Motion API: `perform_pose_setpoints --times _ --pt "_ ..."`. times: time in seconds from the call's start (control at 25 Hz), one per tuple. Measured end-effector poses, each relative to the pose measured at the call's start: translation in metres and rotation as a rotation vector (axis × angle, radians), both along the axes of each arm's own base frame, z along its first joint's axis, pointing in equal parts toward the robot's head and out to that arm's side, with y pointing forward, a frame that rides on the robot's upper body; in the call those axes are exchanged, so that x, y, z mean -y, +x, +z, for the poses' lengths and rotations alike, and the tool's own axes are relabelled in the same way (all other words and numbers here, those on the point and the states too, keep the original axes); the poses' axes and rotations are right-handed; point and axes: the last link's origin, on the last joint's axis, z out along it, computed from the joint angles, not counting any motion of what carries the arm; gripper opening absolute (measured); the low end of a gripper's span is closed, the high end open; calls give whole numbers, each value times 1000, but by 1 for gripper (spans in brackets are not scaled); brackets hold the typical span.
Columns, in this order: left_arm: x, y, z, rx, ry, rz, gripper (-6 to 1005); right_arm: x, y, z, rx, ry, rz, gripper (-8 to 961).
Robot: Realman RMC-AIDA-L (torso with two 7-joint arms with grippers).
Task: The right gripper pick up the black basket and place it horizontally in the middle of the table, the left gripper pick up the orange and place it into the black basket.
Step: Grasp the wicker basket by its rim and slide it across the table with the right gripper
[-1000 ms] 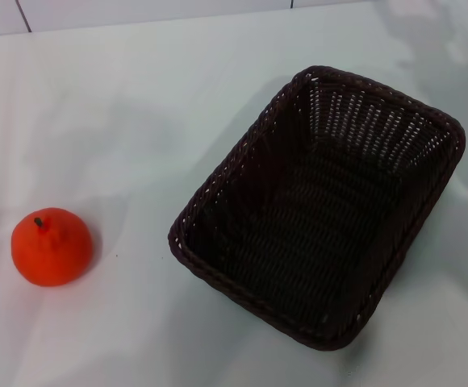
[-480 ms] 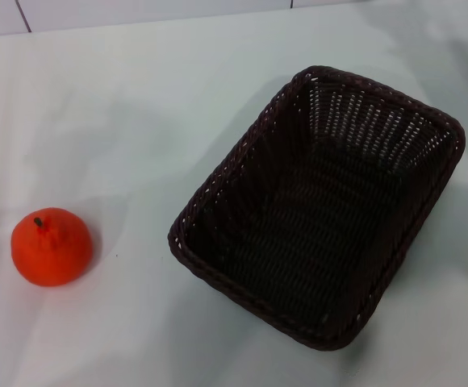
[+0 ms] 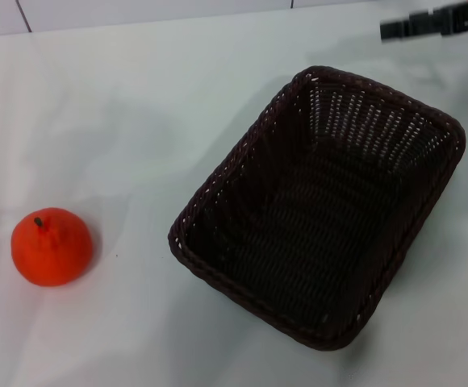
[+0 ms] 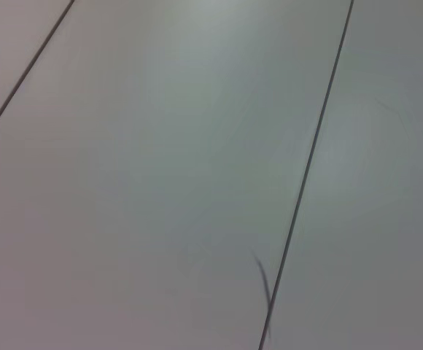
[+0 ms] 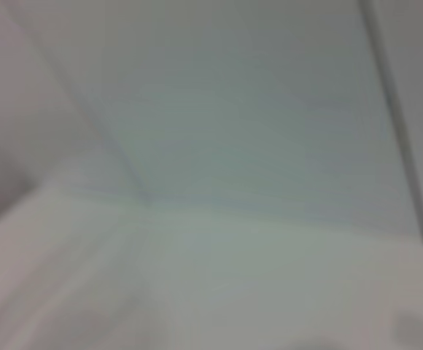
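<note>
Starting the first step, you have the right gripper point(image 3: 395, 30) just showing at the upper right of the head view, beyond the basket point(image 3: 319, 205); whether its fingers are apart or together can't be told. Next, bring it to the rim for a grasp. The orange point(image 3: 52, 247) waits at lower left. No writing is readable.

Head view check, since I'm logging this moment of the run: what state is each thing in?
black basket: upright on the table, empty, set at an angle.
orange: on the table, stem up, apart from the basket on its left.
right gripper: just entering at the far right edge, beyond the basket, touching nothing.
left gripper: not in view.
</note>
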Motion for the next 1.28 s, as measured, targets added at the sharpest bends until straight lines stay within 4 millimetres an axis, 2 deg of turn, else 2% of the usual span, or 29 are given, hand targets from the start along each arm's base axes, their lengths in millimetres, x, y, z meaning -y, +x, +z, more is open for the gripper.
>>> perform_pose_setpoints --times 0.12,0.28,0.6,0.8,1.04,1.24,1.28 --pt "-1 0 0 0 -1 -1 607 2 -18 5 122 -117 23 897" --pt "-1 0 0 1 -2 0 607 0 -29 1 272 -215 15 896" --pt "2 0 -2 3 -7 5 608 -6 -33 -22 423 -271 -6 895" --pt "2 0 -4 8 -12 7 608 -8 -25 -47 518 -275 -16 894" --pt "1 1 -5 13 -15 4 608 -9 -21 -63 558 -275 4 720" --pt "1 1 -6 16 -18 5 608 -6 -20 -61 556 -295 3 475" --pt "1 0 -7 18 -19 7 608 -6 -19 -60 555 -298 0 403"
